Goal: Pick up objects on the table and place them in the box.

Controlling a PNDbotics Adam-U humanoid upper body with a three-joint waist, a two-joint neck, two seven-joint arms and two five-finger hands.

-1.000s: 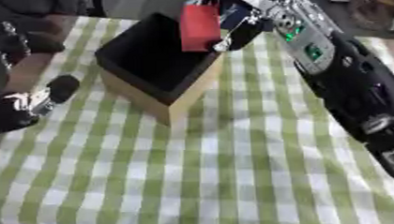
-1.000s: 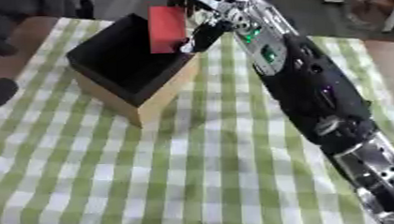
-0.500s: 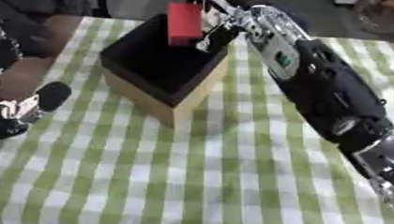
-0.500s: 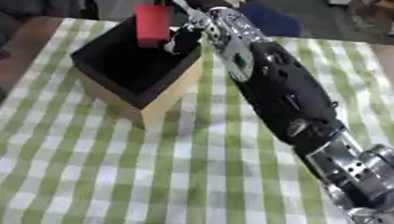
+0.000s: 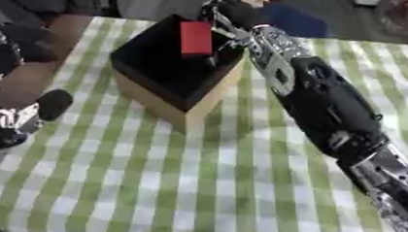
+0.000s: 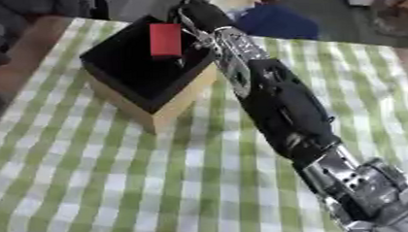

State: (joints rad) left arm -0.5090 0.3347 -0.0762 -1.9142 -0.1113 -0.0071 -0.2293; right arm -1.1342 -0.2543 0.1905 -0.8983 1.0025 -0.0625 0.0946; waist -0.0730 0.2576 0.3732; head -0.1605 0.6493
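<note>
Now: placing | red block (image 5: 195,37) over the box (image 5: 147,93) opening | right hand (image 5: 224,16) seemingly pinching it, fingers blurred | lower inside walls, then release | left hand (image 5: 20,117) idle at left, fingers unclear

You are working at a staged test station in what looks like a lab or workroom rather than a home. The desk (image 5: 159,187) wears a green-and-white checked cloth and carries a plain wooden box (image 5: 176,73) with a black inside. Beyond its far edge lie grey floor, a blue shape (image 6: 276,23) and blurred clutter.
</note>
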